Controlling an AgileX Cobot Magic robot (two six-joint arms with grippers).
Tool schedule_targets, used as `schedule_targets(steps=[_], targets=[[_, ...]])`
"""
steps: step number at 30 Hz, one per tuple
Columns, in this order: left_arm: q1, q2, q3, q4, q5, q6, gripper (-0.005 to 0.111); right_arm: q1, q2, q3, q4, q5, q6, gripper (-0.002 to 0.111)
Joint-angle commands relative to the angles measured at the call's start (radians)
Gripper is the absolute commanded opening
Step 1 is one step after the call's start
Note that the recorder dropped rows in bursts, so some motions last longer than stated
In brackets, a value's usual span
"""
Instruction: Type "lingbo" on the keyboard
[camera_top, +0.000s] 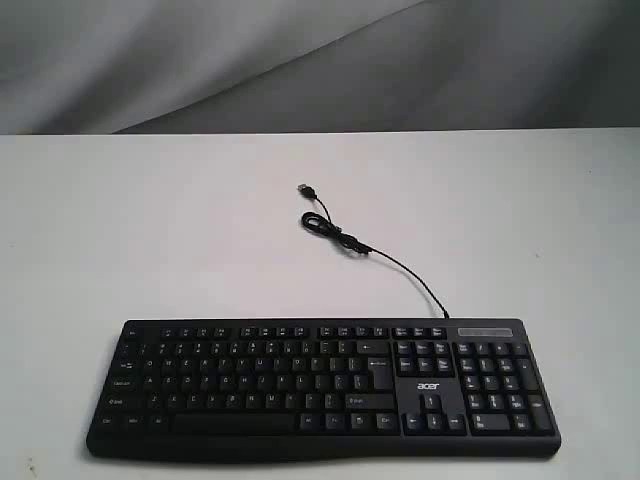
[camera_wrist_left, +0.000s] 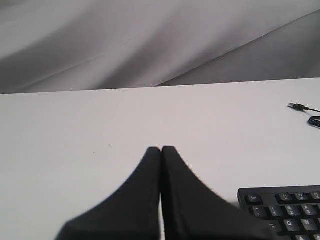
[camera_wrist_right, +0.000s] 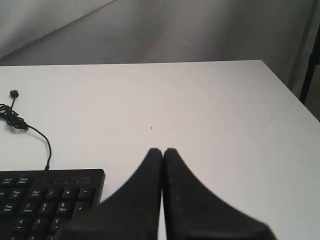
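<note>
The keyboard (camera_top: 325, 388) is lying with its long axis left-right in the exterior view, its cable (camera_top: 345, 240) trailing rearward. Both wrist views are cropping it. The left gripper (camera_wrist_left: 161, 149) and right gripper (camera_wrist_right: 162, 150) are holding their fingers pressed together.

keyboard (camera_wrist_left: 282, 210) cut off in both wrist views, legends (camera_top: 250, 375) mostly unreadable, left claw (camera_wrist_left: 161, 149), right claw (camera_wrist_right: 162, 150) blurred at base

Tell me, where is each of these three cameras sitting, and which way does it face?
Exterior: above the keyboard on its typing side, facing down across the table to a grey backdrop; no robot part shows.
Left wrist: on the left arm, looking forward past the shut left gripper; a keyboard corner shows.
Right wrist: on the right arm, past the shut right gripper; the number-pad corner shows.
Shared: both wrist views catch the cable plug.
</note>
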Motion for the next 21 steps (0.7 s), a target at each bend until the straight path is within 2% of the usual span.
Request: schedule_targets(steps=[1,9,17,21], targets=[[0.001,-0.004,0.005,0.000,-0.009,-0.002,0.001,-0.008,-0.005,0.004,-0.012,-0.002,0.004,0.000],[0.001,-0.004,0.005,0.000,-0.009,-0.002,0.001,-0.008,-0.005,0.004,-0.015,-0.034,0.004,0.000],[0.001,-0.004,0.005,0.000,-0.009,-0.002,0.001,-0.008,-0.005,0.004,-0.015,-0.411,0.004,0.000],[0.001,-0.004,0.005,0.000,-0.009,-0.002,0.001,-0.008,-0.005,0.004,-0.015,-0.498,0.004,0.000]])
